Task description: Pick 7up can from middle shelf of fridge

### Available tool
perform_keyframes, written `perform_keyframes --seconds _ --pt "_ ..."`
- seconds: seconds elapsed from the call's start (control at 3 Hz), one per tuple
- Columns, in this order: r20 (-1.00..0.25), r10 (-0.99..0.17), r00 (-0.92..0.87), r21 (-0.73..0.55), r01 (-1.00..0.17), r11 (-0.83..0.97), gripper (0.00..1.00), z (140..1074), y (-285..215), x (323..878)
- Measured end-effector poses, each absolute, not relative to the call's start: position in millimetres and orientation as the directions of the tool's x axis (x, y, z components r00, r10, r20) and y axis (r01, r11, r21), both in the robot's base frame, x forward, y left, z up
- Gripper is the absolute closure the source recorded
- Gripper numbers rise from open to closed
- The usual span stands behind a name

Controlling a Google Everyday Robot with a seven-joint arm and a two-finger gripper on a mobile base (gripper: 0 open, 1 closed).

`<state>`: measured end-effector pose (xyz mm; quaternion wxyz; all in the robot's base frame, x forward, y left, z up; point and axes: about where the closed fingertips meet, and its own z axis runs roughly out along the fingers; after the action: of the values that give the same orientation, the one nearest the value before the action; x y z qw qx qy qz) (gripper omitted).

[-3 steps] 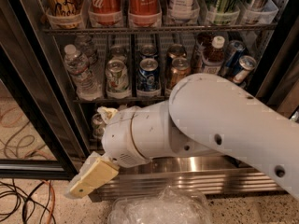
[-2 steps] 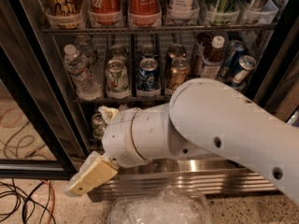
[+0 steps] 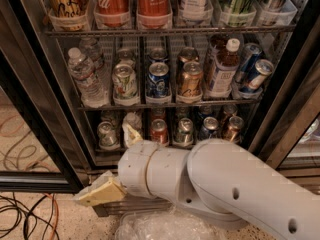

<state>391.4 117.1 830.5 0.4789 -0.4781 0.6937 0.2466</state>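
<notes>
The arm (image 3: pixel 225 184) has sunk since a second ago: its big white link, which then hid the lowest rack (image 3: pixel 107 148) and rose to the foot of the middle shelf (image 3: pixel 170 104), now lies below that rack, so the short cans (image 3: pixel 185 131) there show again. The fridge (image 3: pixel 45 124) and its contents have not shifted.

The gripper (image 3: pixel 106 165) hangs low at the arm's left end, in front of the fridge's bottom edge and outside the racks. Its two cream fingers (image 3: pixel 100 191) stand wide apart, one slanting down-left toward the floor (image 3: pixel 70 224), the other poking up in front of the lowest rack; nothing sits between them.

The 7up can (image 3: pixel 125 81) stands upright at the front of the middle shelf, in the second lane from the left as I face it, with another can behind it in the same lane. A water bottle (image 3: pixel 85 76) is just beside it on the left and a blue can (image 3: pixel 158 79) just beside it on the right. Further along come a copper-gold can (image 3: pixel 191 79) and a white-capped bottle (image 3: pixel 222 69), and at the far end two blue cans (image 3: pixel 255 71) lean over. The gripper is well below the 7up can and apart from it.

The rack above (image 3: pixel 165 31) carries Coca-Cola cans (image 3: pixel 152 4). On the floor, cables (image 3: pixel 25 219) loop at the left and a crumpled clear plastic bag (image 3: pixel 165 226) lies under the arm.
</notes>
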Motion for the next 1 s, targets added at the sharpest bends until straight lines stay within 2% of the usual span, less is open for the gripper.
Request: perform_keyframes --seconds 0.33,0.67,1.0 --pt "-0.948 -0.28 -0.15 -0.042 -0.814 0.58 0.0 824.5 95.5 422.6" --pt "-0.97 -0.188 -0.151 -0.026 -0.71 0.703 0.0 828.6 58.5 446.4" --pt "-0.976 -0.155 -0.15 -0.018 -0.658 0.753 0.0 831.1 38.2 451.3"
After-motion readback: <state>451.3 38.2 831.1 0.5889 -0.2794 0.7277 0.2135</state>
